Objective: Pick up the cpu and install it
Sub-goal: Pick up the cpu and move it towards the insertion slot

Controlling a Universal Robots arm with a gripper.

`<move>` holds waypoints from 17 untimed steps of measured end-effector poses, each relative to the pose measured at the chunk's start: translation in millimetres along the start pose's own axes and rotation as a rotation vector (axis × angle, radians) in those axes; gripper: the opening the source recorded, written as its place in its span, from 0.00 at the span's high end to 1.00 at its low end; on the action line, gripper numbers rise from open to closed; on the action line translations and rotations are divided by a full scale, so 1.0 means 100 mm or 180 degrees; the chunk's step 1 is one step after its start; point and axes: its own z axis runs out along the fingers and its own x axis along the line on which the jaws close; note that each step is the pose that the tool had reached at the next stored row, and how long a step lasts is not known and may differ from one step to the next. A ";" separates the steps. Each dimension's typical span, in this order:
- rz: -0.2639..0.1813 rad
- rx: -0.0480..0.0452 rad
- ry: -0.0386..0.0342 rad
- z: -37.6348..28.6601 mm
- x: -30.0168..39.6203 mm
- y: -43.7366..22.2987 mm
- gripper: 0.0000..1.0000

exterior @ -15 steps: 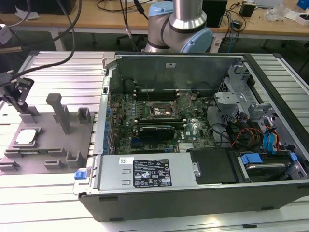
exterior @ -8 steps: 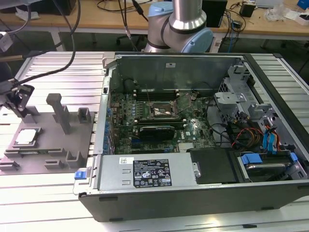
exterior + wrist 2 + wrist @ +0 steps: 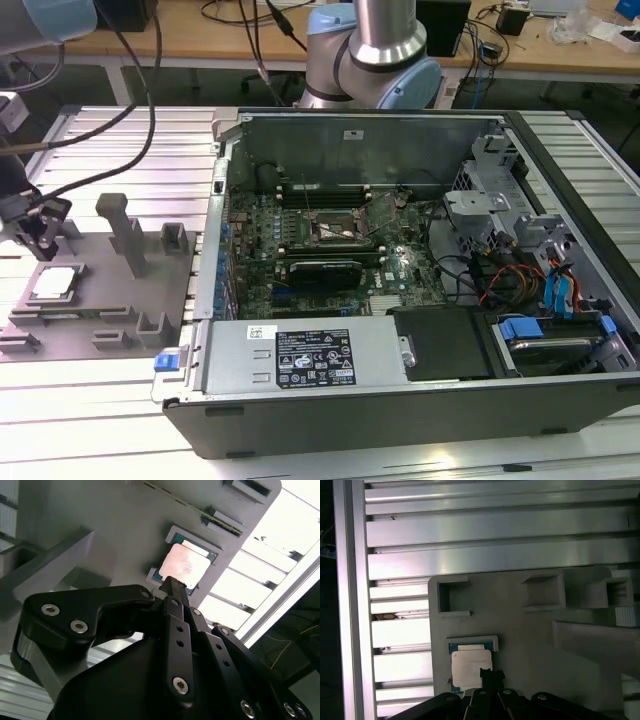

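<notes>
- cpu (image 3: 55, 283), small flat square chip with a silver-grey metal top, exterior view: seated flat in a shallow pocket of the grey plastic fixture plate (image 3: 120, 310) at the exterior view's left, well apart from the open dark metal computer case (image 3: 400, 125). Black gripper (image 3: 40, 245) just above it, over the chip's far edge.
- Second wrist view: cpu (image 3: 187, 566) straight ahead of the gripper (image 3: 171, 584) tip, with the nearest edge overlapped by it. Jaws seemingly drawn together, nothing between them.
- First wrist view: gripper (image 3: 487, 674) tip over one side of the cpu (image 3: 469, 664). Square outline, hence no long axis. Contact not discernible.
</notes>
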 end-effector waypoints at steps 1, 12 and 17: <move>0.0000 0.0001 0.0006 0.030 0.005 -0.006 0.89; 0.0001 0.0003 0.0022 0.253 0.092 -0.048 0.89; 0.0001 0.0003 0.0023 0.349 0.122 -0.063 0.89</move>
